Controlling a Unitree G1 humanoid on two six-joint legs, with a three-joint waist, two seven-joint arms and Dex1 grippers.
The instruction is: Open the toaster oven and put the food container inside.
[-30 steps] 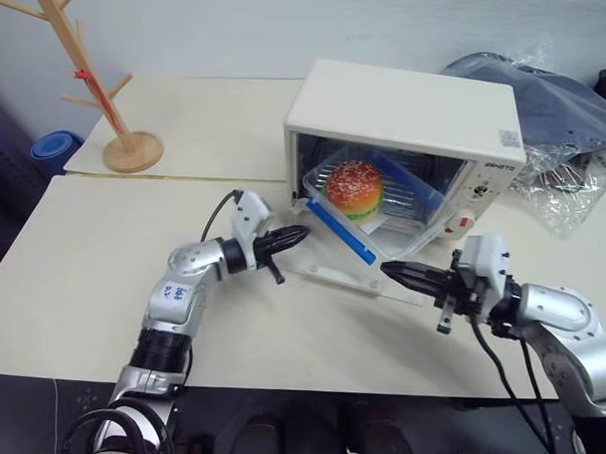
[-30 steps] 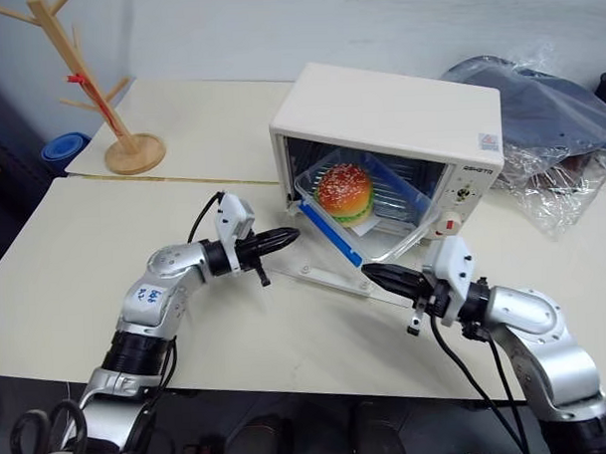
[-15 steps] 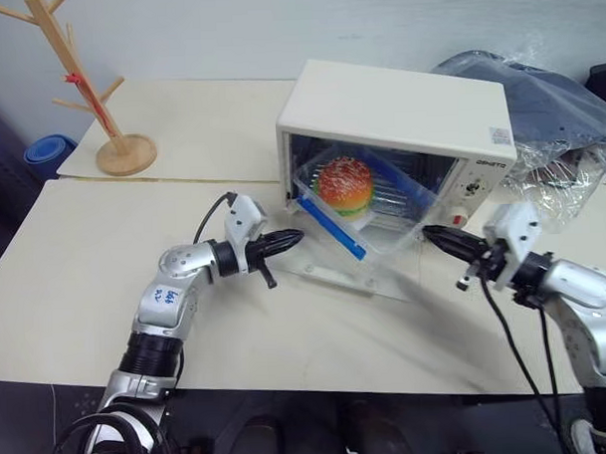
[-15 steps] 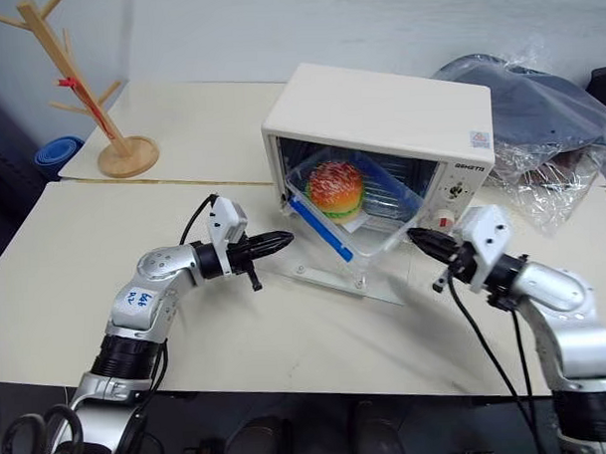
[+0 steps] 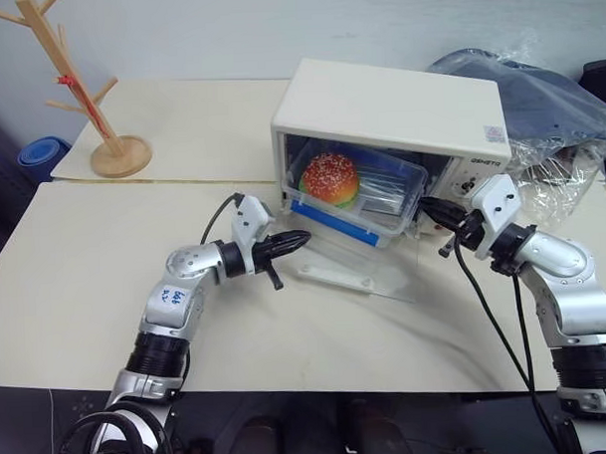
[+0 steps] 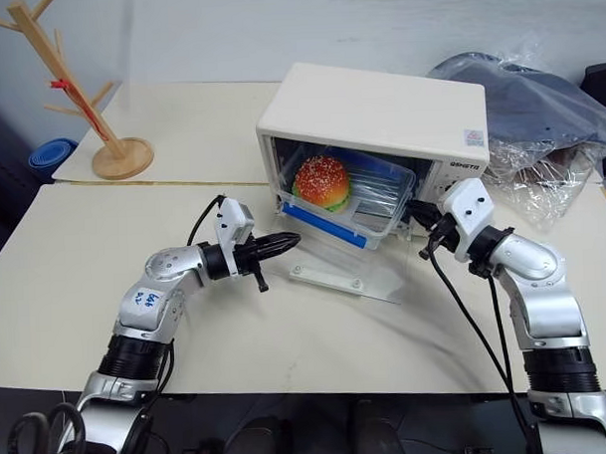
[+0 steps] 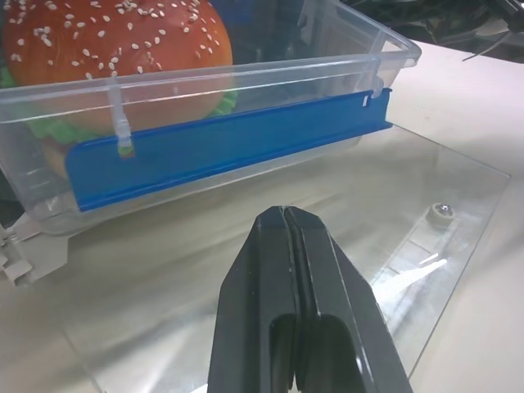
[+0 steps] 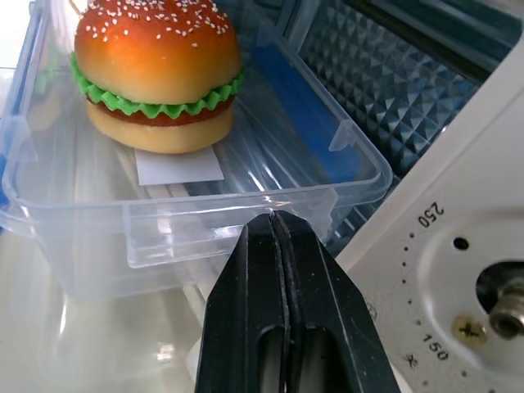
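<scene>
My right end effector (image 8: 278, 225), black fingers pressed together, sits tip-first against the clear plastic food container (image 5: 366, 190); I can't tell if it touches. My left end effector (image 5: 296, 240) is closed too, empty, over the lowered glass door (image 5: 359, 270). The rectangular container with its blue clip and sesame-bun burger (image 5: 328, 177) lies partway inside the boxy cream toaster oven (image 5: 398, 109) on the pale surface (image 5: 75, 265)
</scene>
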